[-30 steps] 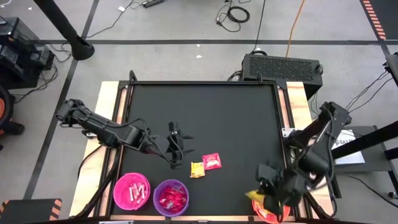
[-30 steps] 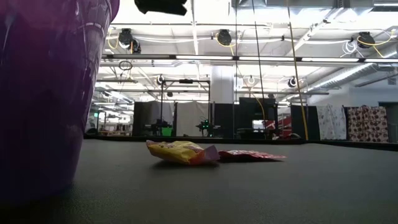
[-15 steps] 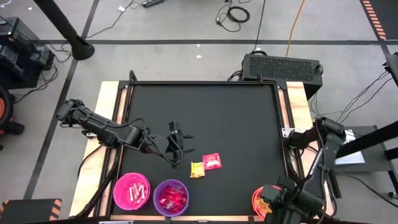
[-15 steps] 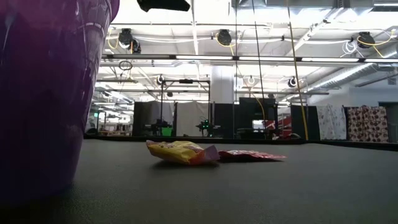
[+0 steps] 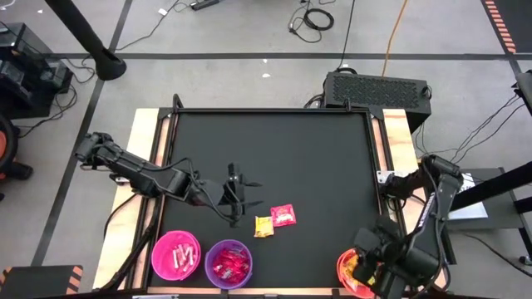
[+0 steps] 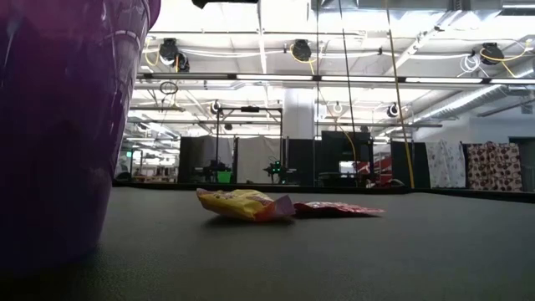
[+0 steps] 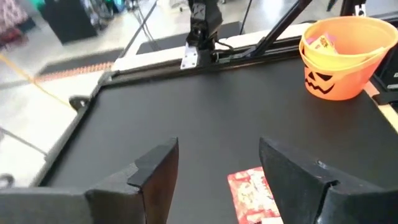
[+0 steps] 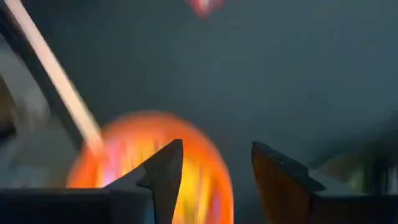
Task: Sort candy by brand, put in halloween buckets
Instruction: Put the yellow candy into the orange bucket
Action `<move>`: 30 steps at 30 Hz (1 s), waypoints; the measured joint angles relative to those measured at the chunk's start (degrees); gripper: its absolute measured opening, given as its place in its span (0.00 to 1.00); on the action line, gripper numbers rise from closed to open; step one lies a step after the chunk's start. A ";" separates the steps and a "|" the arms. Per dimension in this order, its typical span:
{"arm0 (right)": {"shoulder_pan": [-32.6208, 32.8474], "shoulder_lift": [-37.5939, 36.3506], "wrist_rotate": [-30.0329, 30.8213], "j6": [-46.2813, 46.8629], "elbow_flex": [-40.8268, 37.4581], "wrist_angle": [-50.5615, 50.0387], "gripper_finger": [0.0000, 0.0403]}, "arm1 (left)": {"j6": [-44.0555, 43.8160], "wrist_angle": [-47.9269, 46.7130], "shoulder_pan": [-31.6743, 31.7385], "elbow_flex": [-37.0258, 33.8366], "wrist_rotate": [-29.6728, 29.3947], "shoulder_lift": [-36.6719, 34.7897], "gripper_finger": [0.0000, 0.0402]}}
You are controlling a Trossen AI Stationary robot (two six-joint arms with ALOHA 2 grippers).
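The right gripper point(image 8: 211, 180) hangs over the orange bucket point(image 5: 347, 272), fingers apart and empty. The left gripper point(image 5: 235, 202), fingers wide, hovers beside the red packet point(image 5: 283, 215) and yellow packet point(image 5: 263, 226).

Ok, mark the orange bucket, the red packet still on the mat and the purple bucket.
orange bucket point(image 7: 339, 53): left wrist view, front wall.
red packet point(image 5: 284, 215): high view, middle of wrapper.
purple bucket point(image 5: 209, 251): high view, left rim.
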 joint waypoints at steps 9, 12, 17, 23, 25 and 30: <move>-7.36 0.25 41.97 -40.53 0.76 13.96 0.46 | 7.67 3.32 0.00 0.00 -0.30 0.00 0.57; -12.50 0.28 40.40 -50.19 -3.95 21.07 0.45 | 6.22 1.99 0.00 0.00 -0.32 0.00 0.57; -19.40 0.40 26.38 -63.98 -17.64 46.33 0.41 | 1.52 -3.20 0.00 0.00 -0.40 0.00 0.57; -24.86 0.46 10.72 -75.57 -34.40 84.12 0.38 | 1.38 -8.93 0.00 0.00 -0.47 0.00 0.57; -26.12 0.44 9.19 -77.94 -37.88 91.43 0.37 | 1.36 -9.47 0.00 0.00 -0.47 0.00 0.57; -29.22 1.53 6.51 -79.40 -40.25 97.06 0.37 | 1.39 -10.34 0.00 0.00 -0.47 0.00 0.57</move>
